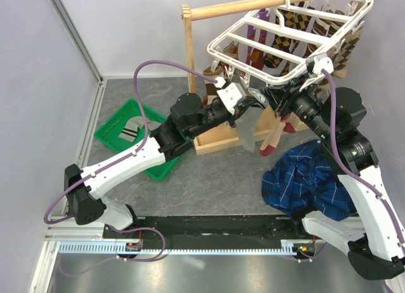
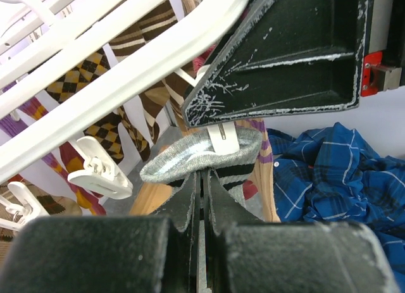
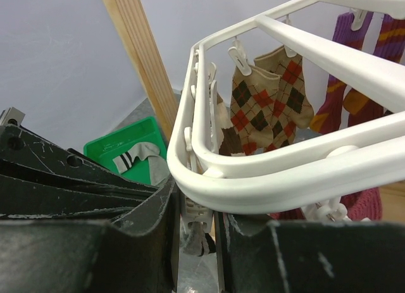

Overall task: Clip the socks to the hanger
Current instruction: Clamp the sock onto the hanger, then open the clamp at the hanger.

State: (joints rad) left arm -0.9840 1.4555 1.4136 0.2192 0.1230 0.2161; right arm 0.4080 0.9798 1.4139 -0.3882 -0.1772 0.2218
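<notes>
A grey sock [image 1: 249, 132] with dark cuff stripes hangs below the near edge of the white hanger [image 1: 285, 33]. My left gripper [image 1: 252, 103] is shut on its cuff, which shows bunched at the fingertips in the left wrist view, grey sock [image 2: 190, 160]. A white clip [image 2: 224, 138] dips into that cuff. My right gripper [image 3: 201, 224] is shut on this clip [image 3: 204, 214] under the hanger's rim [image 3: 266, 185], with grey fabric just beneath. A tan sock with a maroon toe [image 1: 272, 141] hangs beside it.
Brown argyle socks [image 3: 266, 97] hang from the far clips. The hanger hooks on a wooden rail stand [image 1: 240, 9]. A green bin [image 1: 136, 135] on the left holds another grey sock [image 3: 136, 155]. A blue plaid cloth [image 1: 310, 179] lies at the right.
</notes>
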